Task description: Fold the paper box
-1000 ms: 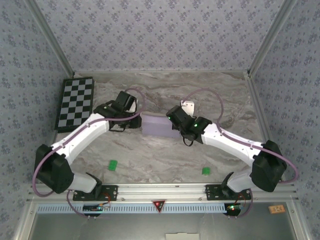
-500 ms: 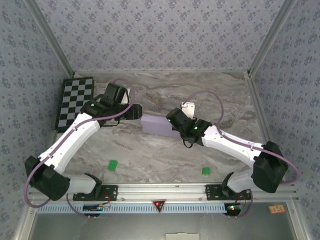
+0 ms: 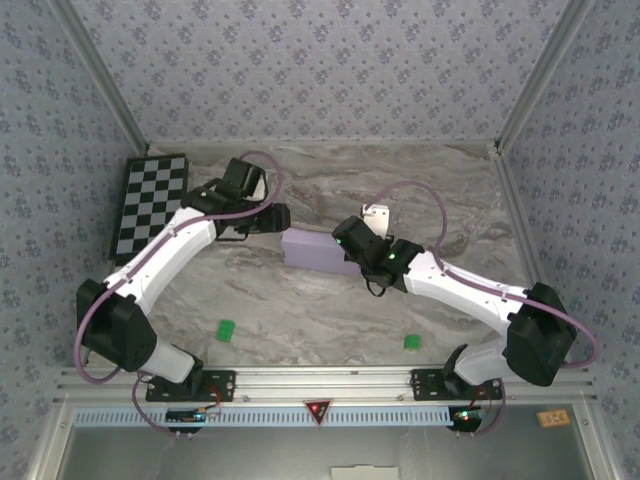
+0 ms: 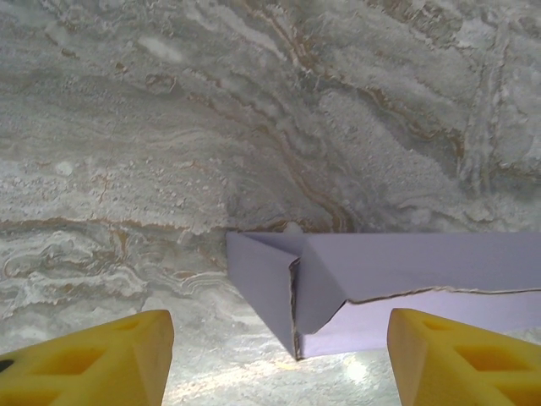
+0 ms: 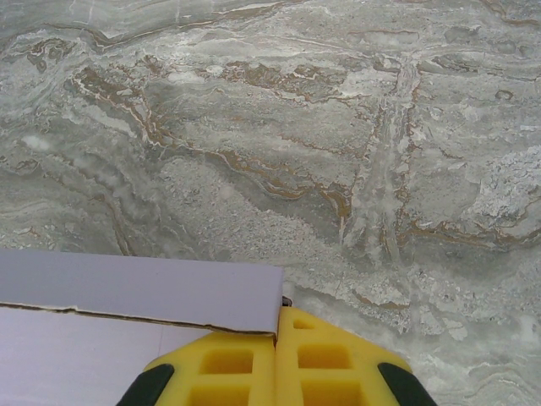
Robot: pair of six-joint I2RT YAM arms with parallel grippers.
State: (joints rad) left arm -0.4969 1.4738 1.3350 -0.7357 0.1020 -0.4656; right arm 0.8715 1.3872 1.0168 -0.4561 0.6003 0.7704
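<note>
As patterned walls enclose marbled tabletop, paper box mid-table, left fingers spread, right fingers pressed together.

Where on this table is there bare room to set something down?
Bare marble: between the green markers, nearer than the paper box; and along the back wall behind it. Crowded: the centre, left hand and right hand flanking the box.

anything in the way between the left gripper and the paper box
Nothing visible does. The left gripper stands open just off the end of the paper box, and there is bare table between its fingers and the lavender card.
</note>
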